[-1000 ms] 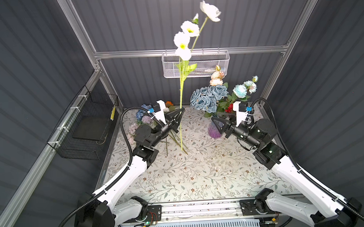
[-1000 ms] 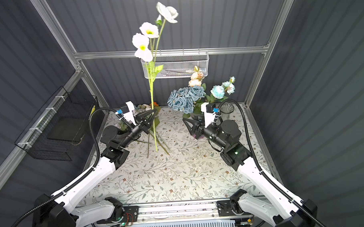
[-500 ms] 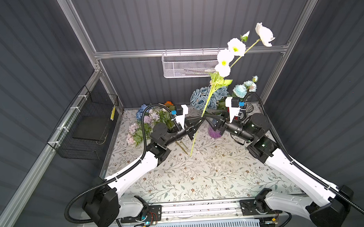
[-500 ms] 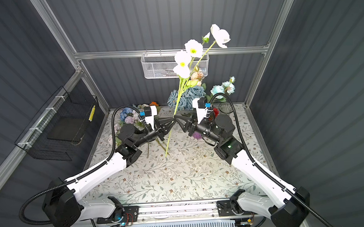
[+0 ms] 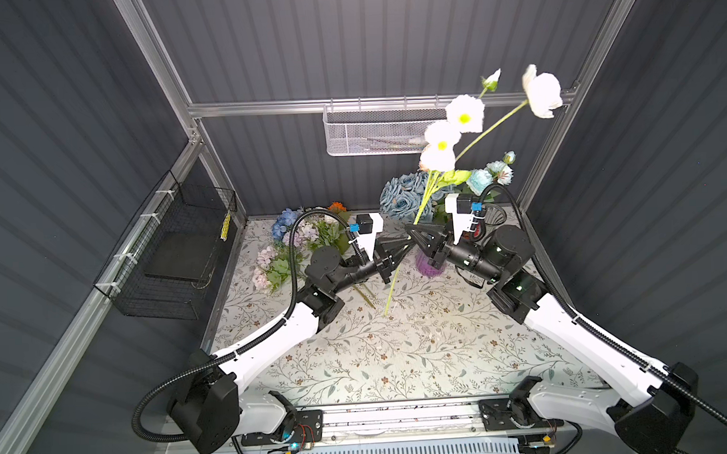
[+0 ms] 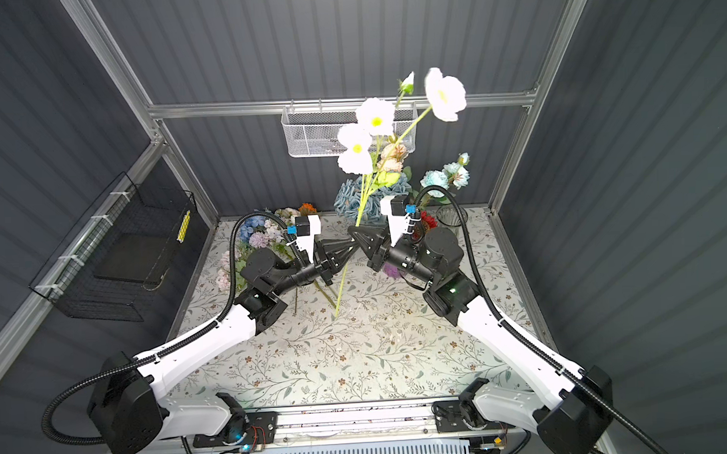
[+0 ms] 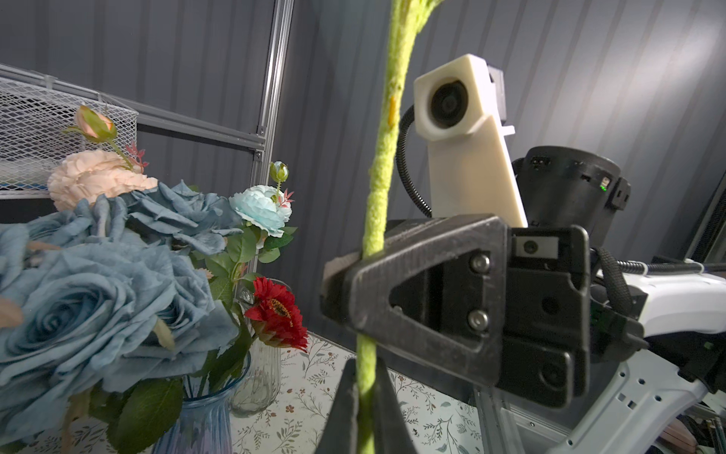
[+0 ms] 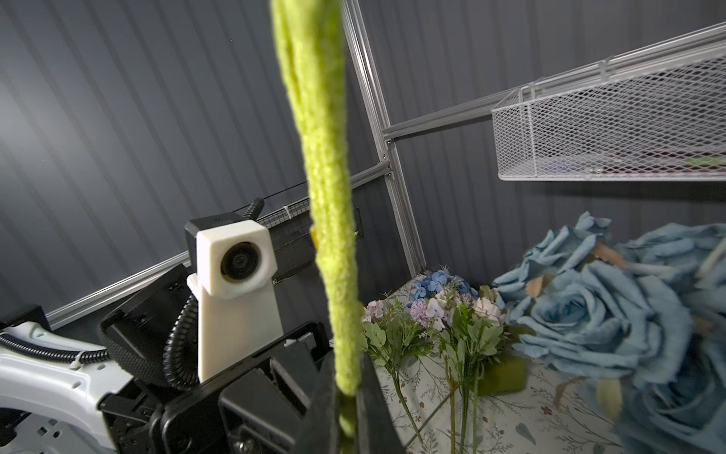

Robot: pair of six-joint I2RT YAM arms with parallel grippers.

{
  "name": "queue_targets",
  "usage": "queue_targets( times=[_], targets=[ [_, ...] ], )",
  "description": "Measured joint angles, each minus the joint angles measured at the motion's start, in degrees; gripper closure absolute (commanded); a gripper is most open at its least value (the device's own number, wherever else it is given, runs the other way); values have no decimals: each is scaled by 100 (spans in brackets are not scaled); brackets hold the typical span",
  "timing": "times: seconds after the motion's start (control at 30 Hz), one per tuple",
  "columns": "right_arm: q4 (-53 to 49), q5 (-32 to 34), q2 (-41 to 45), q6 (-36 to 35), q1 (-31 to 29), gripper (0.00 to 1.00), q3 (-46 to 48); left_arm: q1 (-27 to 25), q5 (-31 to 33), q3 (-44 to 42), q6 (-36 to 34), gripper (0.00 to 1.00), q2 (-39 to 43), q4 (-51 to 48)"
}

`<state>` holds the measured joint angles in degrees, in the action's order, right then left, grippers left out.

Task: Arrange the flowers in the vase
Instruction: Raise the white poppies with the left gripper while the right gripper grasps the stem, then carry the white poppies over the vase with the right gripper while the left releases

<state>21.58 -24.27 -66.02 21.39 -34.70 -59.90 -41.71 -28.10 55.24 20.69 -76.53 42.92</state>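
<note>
Both the left jaws and the right jaws are clamped on one green stem over the table's middle, left just below right. The stem leans toward 1 o'clock, its white blooms high above. Blue roses stand in a vase at 12 o'clock; loose flowers lie at 10 o'clock.

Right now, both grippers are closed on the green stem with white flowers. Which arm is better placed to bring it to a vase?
Probably right. The right gripper holds the white-flowered green stem above the left gripper, and the clear glass vase and purple vase stand nearer it.
</note>
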Motion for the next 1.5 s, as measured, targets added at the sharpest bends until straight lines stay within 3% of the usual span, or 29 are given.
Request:
queue_targets(
  times=[0.03,0.07,0.3,0.6,0.87,1.27,1.5],
  targets=[
    [-7,15,0,-17,0,100,0,0,-7,0,2,12,0,0],
    [-9,33,2,-28,0,100,0,-9,-4,0,2,0,0,-20],
    [-525,540,341,-476,13,100,70,-26,68,0,50,0,31,-129],
    [-1620,1976,1652,-1235,122,100,986,-26,741,-229,-68,0,7,-485],
    [-2033,2747,2006,-1532,507,100,1513,-22,1156,-269,-326,0,-1086,-671],
    [-149,2691,1276,-2146,990,100,1399,-17,1746,1250,-608,3,-2780,-643],
    [575,2439,817,-2538,1032,100,979,114,1982,1985,-726,21,-3241,-562]
  ],
)
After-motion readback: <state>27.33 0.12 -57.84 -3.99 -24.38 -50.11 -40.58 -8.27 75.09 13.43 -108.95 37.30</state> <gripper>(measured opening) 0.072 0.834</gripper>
